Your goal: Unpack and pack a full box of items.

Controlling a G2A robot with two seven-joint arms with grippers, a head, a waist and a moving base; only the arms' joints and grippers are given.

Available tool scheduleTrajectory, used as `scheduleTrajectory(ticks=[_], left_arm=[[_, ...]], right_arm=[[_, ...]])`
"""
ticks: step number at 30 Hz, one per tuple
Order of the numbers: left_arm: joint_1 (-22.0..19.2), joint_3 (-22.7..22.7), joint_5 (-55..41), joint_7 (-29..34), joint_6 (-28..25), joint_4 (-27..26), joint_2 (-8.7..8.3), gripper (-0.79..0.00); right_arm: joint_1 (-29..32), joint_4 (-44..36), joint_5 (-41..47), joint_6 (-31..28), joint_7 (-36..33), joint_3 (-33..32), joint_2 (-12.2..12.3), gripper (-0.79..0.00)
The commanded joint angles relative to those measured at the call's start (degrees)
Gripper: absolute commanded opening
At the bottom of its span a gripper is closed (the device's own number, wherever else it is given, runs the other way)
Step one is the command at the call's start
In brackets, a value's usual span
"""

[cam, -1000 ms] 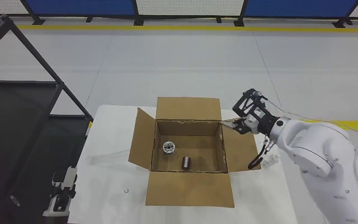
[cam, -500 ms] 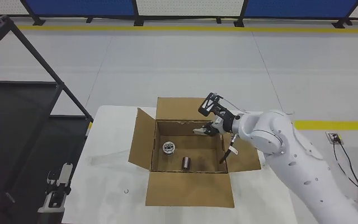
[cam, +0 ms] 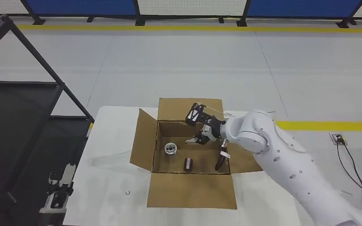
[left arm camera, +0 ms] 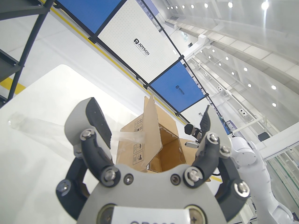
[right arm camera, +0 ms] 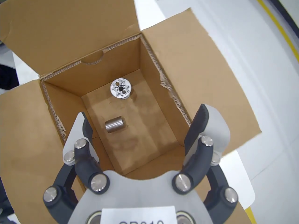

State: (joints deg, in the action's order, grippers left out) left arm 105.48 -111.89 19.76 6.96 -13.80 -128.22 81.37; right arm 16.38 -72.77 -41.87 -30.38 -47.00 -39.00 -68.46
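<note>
Unpacking step, by the look of it. Box (cam: pixel 192 193) open at the middle of the surface (cam: pixel 113 186), holding a metal cylinder (right arm camera: pixel 115 124) and a holed disc (right arm camera: pixel 121 88), apart on its floor. Right gripper (right arm camera: pixel 142 115) above the opening, fingers apart, empty. Left gripper (left arm camera: pixel 149 108) off the surface's left edge, fingers apart too. Next, likely: lower straight in, clear of the walls, and close on the cylinder.

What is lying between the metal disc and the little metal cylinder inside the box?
Nothing: only bare floor of the box separates the metal disc from the metal cylinder, as the right wrist view shows.
</note>
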Motion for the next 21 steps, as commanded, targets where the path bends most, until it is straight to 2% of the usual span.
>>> scheduleTrajectory(ticks=[1, 5, 10, 14, 21], left_arm=[[0.3, -0.3, -0.5, 0.2, -0.4, 0.1, -0.05, 0.0], [0.9, -1.2, -1.3, 0.5, -1.3, 0.6, -0.16, 0.0], [1.3, -2.0, -2.4, -0.4, -1.3, 0.7, -0.2, 0.0], [1.4, -2.1, -2.6, -0.4, -1.3, 0.7, -0.22, 0.0], [1.4, -2.1, -2.6, -0.4, -1.3, 0.7, -0.22, 0.0]], right_arm=[[-3.3, 5.4, 2.1, -2.4, -0.8, 4.3, -2.3, 0.0], [-8.2, 16.4, 6.0, -6.7, -1.0, 11.8, -7.9, 0.0], [-10.1, 26.9, 3.5, -11.9, 2.6, 18.8, -14.1, 0.0], [-10.0, 34.5, 1.9, -15.0, 5.0, 21.9, -18.0, 0.0], [-10.2, 44.5, -0.5, -14.8, 6.9, 24.4, -23.5, 0.0]])
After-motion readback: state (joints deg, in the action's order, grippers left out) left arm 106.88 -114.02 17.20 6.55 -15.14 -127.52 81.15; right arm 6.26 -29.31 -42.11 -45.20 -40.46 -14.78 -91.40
